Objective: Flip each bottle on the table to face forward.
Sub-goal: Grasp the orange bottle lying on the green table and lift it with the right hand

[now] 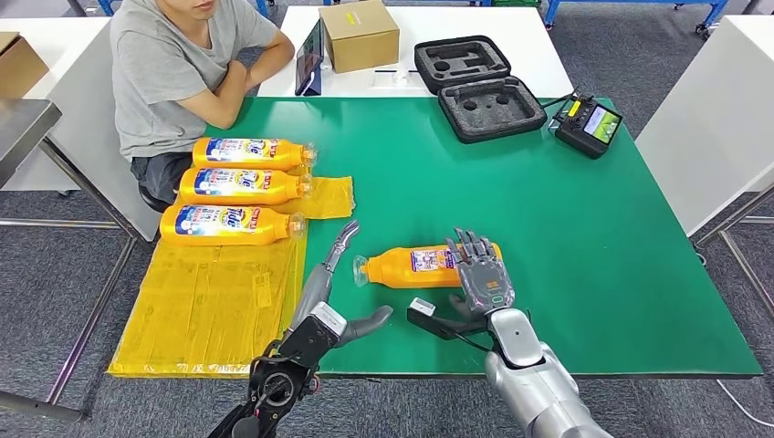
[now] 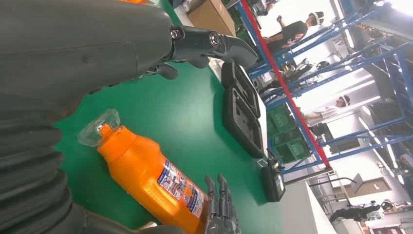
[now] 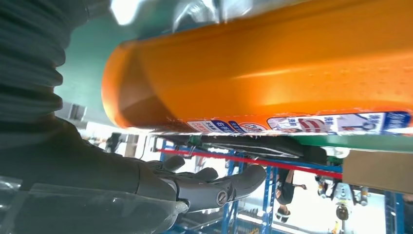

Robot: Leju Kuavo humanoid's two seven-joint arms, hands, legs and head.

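An orange bottle (image 1: 411, 265) lies on its side on the green table (image 1: 584, 237), clear cap pointing left and a small label facing up. My right hand (image 1: 479, 269) rests flat over its base end with fingers spread and the thumb held away from it. The right wrist view shows the bottle (image 3: 272, 63) close above the fingers. Just left of the cap, my left hand (image 1: 324, 283) is open and holds nothing. In the left wrist view the bottle (image 2: 151, 175) lies beyond that hand (image 2: 97, 48). Three more orange bottles (image 1: 239, 185) lie side by side, large labels up, at the left.
A yellow sheet (image 1: 210, 310) covers the table's left edge under the three bottles. A person (image 1: 173, 64) sits at the far left corner. At the back are a cardboard box (image 1: 360, 35), an open black case (image 1: 479, 87) and a controller (image 1: 589, 126).
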